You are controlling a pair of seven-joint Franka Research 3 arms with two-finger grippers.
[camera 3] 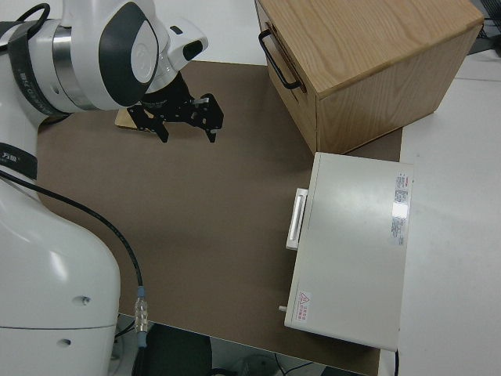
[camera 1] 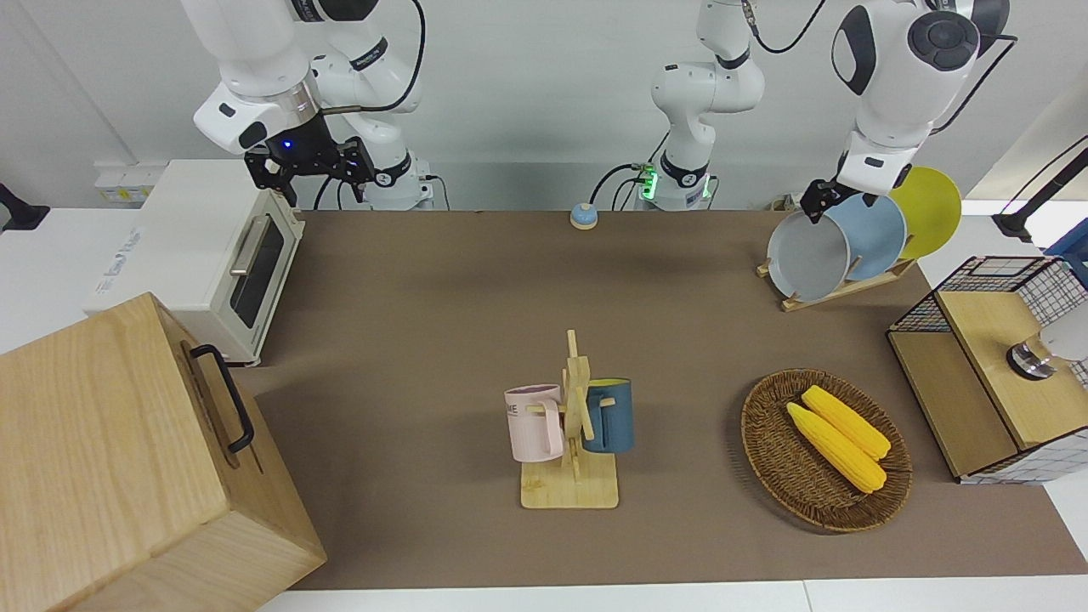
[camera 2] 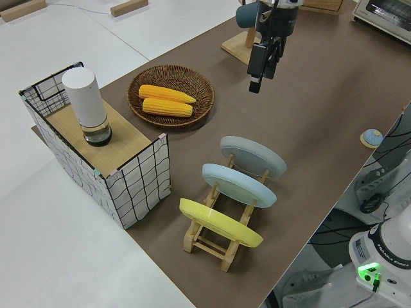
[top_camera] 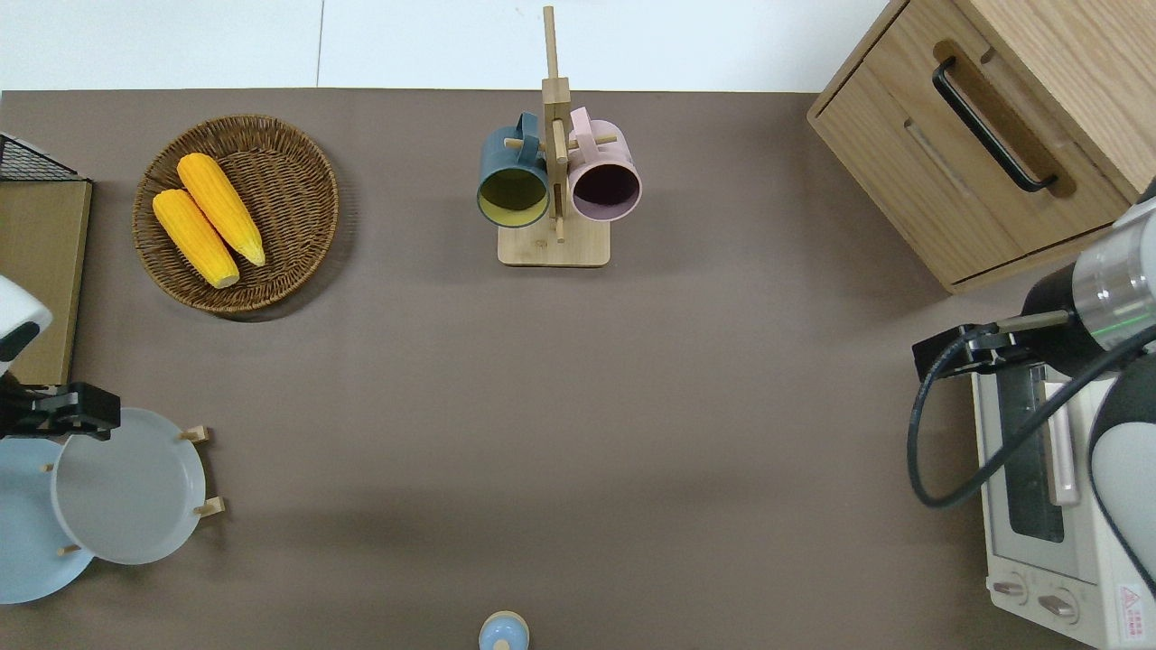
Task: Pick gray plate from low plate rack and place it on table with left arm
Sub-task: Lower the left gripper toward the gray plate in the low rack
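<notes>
The gray plate (camera 1: 807, 255) leans in the slot of the low plate rack (camera 1: 837, 289) nearest the table's middle, at the left arm's end of the brown table (camera 1: 425, 297). It also shows in the overhead view (top_camera: 126, 487) and the left side view (camera 2: 253, 156). My left gripper (top_camera: 86, 420) is open and empty, up in the air over the plate's rim farthest from the robots. It points down in the left side view (camera 2: 260, 67) and touches nothing. My right gripper (camera 3: 188, 121) is open and parked.
A light blue plate (camera 1: 875, 234) and a yellow plate (camera 1: 931, 208) stand in the same rack. A wicker basket (camera 1: 824, 450) with two corn cobs, a wire crate (camera 1: 986, 365), a mug tree (camera 1: 571, 425), a toaster oven (camera 1: 204, 255) and a wooden cabinet (camera 1: 127, 459) stand around.
</notes>
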